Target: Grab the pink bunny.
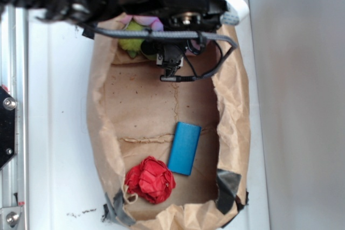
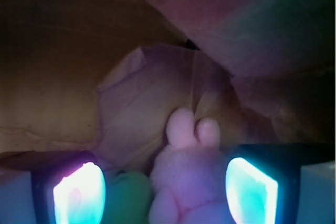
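Pink plush fabric fills the lower centre of the wrist view: the small soft light-pink bunny point(image 2: 186, 177) sits between the two glowing finger pads point(image 2: 79, 195) of the black robot gripper point(image 2: 165, 192). Its two rounded ears point up and away from the camera, toward the crumpled brown paper wall behind it. The long axis of the toy therefore runs roughly along the approach direction, not across the gap.

The jaws stand spread. The right pad is just beside the bunny's flank; whether it touches cannot be told. On the left side, a lime-green fuzzy plush toy point(image 2: 126, 198) lies between the left pad and the bunny, touching or nearly touching the bunny.

In the exterior view the gripper point(image 1: 170, 74) hangs at the upper end of the brown paper bag tray point(image 1: 99, 127), with the arm covering most of that corner. Only a pink sliver of the bunny point(image 1: 152, 23) and part of the green toy point(image 1: 131, 39) show beneath it. A blue rectangular block point(image 1: 184, 148) and a red ruffled ball point(image 1: 150, 180) lie well apart, at the opposite end.

Judgement: the bunny is already centred in the gap, slightly toward the right pad. Closing risks pinching the green toy together with the bunny.
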Robot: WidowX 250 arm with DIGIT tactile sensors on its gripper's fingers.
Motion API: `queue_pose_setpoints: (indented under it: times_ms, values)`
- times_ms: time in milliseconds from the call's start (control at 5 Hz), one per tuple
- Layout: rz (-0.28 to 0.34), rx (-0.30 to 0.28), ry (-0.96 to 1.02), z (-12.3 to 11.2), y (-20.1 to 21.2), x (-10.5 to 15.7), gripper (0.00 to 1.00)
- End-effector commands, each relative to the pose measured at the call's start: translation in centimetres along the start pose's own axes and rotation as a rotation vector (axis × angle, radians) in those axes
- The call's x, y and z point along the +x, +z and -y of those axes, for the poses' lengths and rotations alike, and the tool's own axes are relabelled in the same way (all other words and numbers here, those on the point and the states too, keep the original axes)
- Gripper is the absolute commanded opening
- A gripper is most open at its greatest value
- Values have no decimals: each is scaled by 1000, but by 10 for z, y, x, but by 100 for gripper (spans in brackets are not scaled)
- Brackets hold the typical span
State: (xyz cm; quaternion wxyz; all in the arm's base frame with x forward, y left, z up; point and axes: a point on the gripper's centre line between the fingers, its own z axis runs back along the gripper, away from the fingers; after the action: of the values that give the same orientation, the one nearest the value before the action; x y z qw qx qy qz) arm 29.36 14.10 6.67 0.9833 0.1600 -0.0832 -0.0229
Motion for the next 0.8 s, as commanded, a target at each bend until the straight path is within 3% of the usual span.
queue_pose_setpoints:
  times_ms: [0,400,600]
  values:
    - [32,134,53,-42,-5,6,100]
    - [12,246,6,-41,-33,1,100]
    - [12,247,-8,-40,-36,3,100]
